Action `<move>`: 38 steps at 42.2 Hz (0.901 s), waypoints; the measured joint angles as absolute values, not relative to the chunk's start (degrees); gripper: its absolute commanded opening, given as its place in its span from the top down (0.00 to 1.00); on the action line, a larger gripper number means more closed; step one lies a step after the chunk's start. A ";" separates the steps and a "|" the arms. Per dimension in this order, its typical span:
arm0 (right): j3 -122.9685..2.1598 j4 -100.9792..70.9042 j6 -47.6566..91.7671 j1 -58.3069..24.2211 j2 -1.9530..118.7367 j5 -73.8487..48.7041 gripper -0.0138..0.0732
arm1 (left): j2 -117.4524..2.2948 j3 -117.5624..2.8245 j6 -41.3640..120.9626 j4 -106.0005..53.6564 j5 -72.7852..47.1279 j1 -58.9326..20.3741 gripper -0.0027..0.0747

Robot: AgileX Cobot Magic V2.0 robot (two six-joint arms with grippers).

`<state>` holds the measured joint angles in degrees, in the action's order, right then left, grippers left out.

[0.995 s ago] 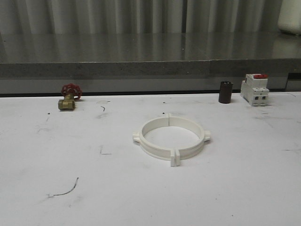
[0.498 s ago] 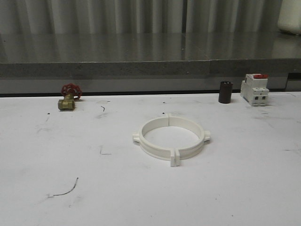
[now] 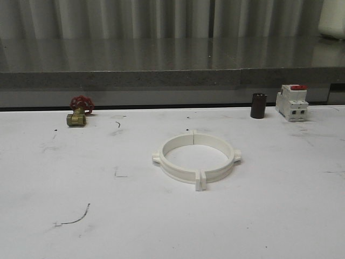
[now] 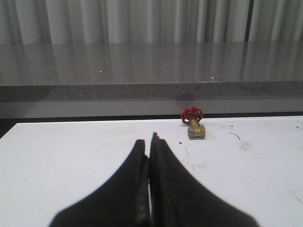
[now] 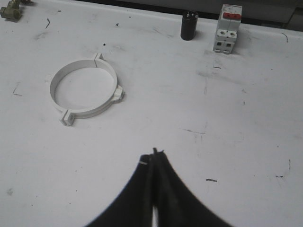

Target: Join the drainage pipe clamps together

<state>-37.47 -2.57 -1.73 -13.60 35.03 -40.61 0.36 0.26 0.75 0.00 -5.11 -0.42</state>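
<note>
The two white drainage pipe clamps lie flat at the middle of the white table, their ends meeting so they form one ring with tabs at the seams. The same ring of clamps lies well beyond my right gripper, which is shut with nothing between its fingers. My left gripper is shut too, holding nothing, well above the table and pointing toward the back wall.
A brass valve with a red handwheel sits at the back left. A dark cylinder and a white-and-red breaker block stand at the back right. A grey ledge runs behind the table.
</note>
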 measured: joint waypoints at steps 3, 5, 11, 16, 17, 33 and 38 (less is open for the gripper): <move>-37.47 -2.57 -1.73 -13.60 35.03 -40.61 0.92 | 0.36 0.26 0.75 0.00 -5.11 -0.28 0.99; -37.47 -2.57 -1.73 -13.60 35.03 -40.61 0.92 | 0.36 0.26 0.75 0.00 -5.11 -0.28 0.99; -37.47 -2.57 -1.83 -13.60 35.03 -40.61 0.92 | 0.36 0.26 0.75 0.00 -5.11 -0.28 0.99; -37.47 -2.57 -1.83 -13.60 35.03 -40.61 0.92 | 0.36 0.26 0.75 0.00 -5.11 -0.28 0.99; -37.47 -2.57 -1.83 -13.60 35.03 -40.61 0.92 | 0.36 0.26 0.75 0.00 -5.11 -0.28 0.99; -36.36 -1.92 -1.73 -12.40 32.48 -40.13 0.92 | 0.36 0.26 0.75 0.00 -5.11 -0.28 0.99; -32.04 -1.92 -1.46 -8.53 26.25 -35.88 0.92 | 0.36 0.26 0.75 0.00 -5.09 -0.28 0.99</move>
<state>-32.04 -1.92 -1.46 -8.53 26.25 -35.88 0.36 0.26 0.75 0.00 -5.09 -0.28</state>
